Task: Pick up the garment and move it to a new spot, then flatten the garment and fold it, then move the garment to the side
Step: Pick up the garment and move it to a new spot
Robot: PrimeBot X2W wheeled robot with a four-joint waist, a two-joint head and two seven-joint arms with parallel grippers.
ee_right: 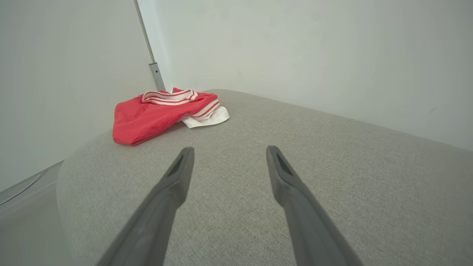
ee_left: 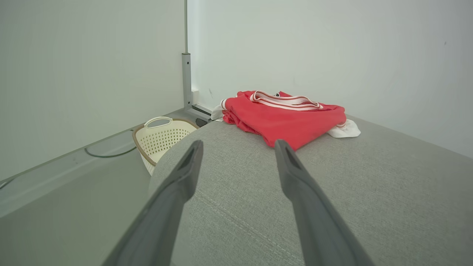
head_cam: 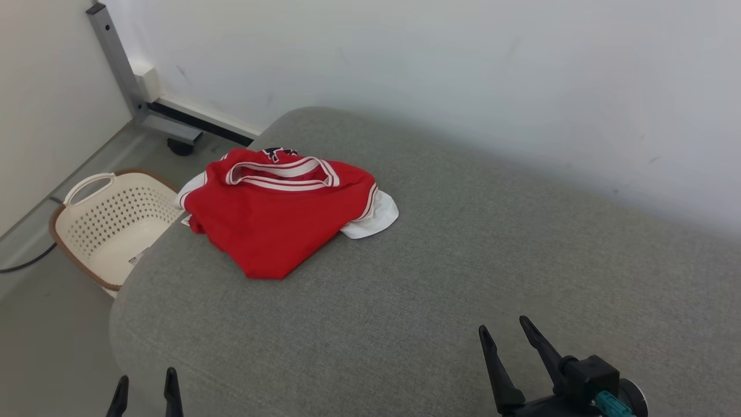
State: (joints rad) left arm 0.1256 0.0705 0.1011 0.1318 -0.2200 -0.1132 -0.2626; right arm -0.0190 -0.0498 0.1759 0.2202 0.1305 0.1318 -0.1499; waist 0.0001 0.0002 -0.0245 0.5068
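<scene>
A red garment (head_cam: 278,217) with white striped trim is lying crumpled in the upper left part of the head view. It is resting on a grey fabric-covered surface (head_cam: 463,249) near the surface's rounded left corner, and white fabric is poking out at the garment's right edge. The striped band is sitting along the top of the pile.

The left gripper (head_cam: 146,374) is showing at the bottom left edge of the frame, its jaws standing apart and holding nothing, well apart from the garment. The right gripper (head_cam: 503,324) is showing at the lower right against bare grey fabric, its jaws likewise spread wide and empty, fingers pointing up the frame.

In the left wrist view, the garment (ee_left: 288,118) is sitting just above the centre of the frame, beyond the dark fingertips and not touching them. In the right wrist view, the garment (ee_right: 147,118) is lying in the upper left, well apart from the open jaws.

A cream perforated laundry basket (head_cam: 116,214) with a brown rim is standing on the floor (head_cam: 46,324) at the left of the head view, just beside the surface's edge. A grey metal leg (head_cam: 118,63) on a dark caster (head_cam: 180,147) is standing in the upper left corner before a white wall (head_cam: 463,69). A dark cable (head_cam: 29,260) is running along the floor at the far left.
</scene>
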